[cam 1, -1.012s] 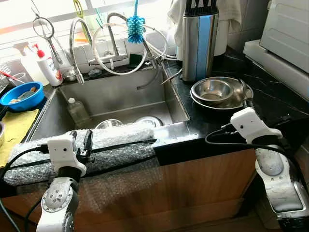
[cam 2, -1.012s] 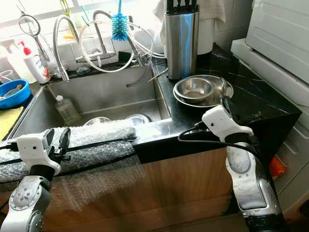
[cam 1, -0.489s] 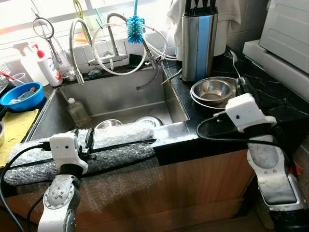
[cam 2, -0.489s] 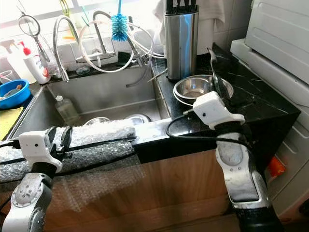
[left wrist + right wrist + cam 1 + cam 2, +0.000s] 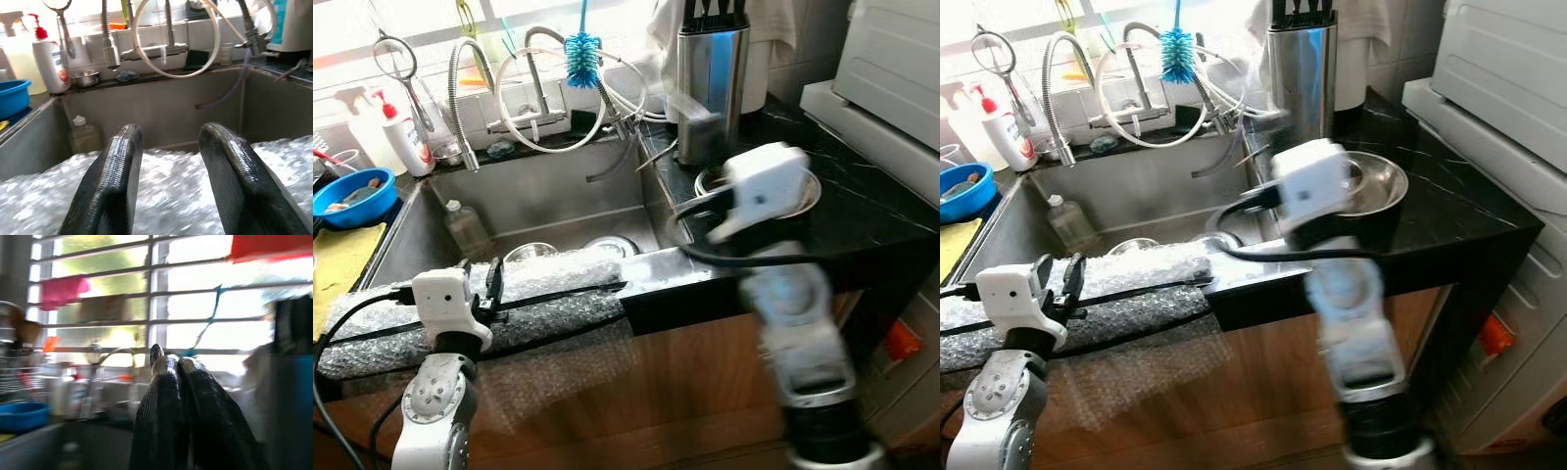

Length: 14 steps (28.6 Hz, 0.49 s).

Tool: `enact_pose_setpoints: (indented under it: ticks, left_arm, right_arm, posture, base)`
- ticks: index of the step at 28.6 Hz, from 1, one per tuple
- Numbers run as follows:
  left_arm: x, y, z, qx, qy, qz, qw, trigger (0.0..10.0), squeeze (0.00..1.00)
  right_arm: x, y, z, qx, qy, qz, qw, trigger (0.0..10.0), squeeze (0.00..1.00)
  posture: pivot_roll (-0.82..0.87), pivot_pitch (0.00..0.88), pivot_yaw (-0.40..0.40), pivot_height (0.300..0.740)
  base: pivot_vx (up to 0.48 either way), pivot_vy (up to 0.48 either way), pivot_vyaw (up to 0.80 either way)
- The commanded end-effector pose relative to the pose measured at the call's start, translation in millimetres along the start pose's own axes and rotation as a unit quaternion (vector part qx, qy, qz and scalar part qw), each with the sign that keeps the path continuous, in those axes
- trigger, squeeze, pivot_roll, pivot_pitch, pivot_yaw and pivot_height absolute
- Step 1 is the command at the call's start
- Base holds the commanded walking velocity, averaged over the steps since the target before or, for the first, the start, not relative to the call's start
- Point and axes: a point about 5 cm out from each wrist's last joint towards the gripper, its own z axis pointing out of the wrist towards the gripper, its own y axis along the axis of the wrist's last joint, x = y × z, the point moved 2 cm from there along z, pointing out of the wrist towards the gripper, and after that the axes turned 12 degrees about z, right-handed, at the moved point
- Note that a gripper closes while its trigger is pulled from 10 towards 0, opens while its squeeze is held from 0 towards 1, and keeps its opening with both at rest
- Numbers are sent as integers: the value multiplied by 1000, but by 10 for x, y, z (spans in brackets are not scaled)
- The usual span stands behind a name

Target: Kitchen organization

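Nearest to you, the left gripper [image 5: 168, 142] rests on the bubble wrap [image 5: 558, 284] that pads the front edge of the sink [image 5: 548, 196]. Its two black fingers are spread, with nothing between them, and they point across the basin toward the faucet [image 5: 538, 88].

To the right, note that the right arm [image 5: 764, 186] is heavily blurred. It is raised above the black counter [image 5: 871, 206], in front of the stacked steel bowls [image 5: 1376, 181].

In the right wrist view, the right gripper [image 5: 178, 363] has its fingers pressed together, pinching a thin metal utensil [image 5: 156, 351]. You see only a small, rounded, shiny tip of the utensil, standing just past the fingertips. Its long axis runs along the fingers, and the tip points away from the wrist toward the bright window. The utensil looks like a spoon.

Inside the sink, a clear plastic bottle [image 5: 465, 223] stands against the left wall.

Farther back, a blue brush [image 5: 580, 47] hangs by the faucet, and a steel knife block [image 5: 710, 69] stands on the counter behind the bowls. A blue bowl [image 5: 357, 196] sits at the far left.
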Motion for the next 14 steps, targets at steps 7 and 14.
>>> enact_pose_setpoints:
  ticks: [7, 14]
  left_arm:
    - [46, 29, 13, -9, 4, 25, 1000, 10000, 0]
    - [-12, 70, 27, -20, -9, 38, 999, 10000, 0]
  right_arm:
    - [86, -173, -102, 32, 26, 109, 993, 10000, 0]
    - [38, -341, -267, 67, 41, 232, 969, 10000, 0]
  posture:
    - [-90, 0, 128, 740]
    - [-91, 0, 126, 740]
  base:
    - [0, 0, 0]
    - [0, 0, 0]
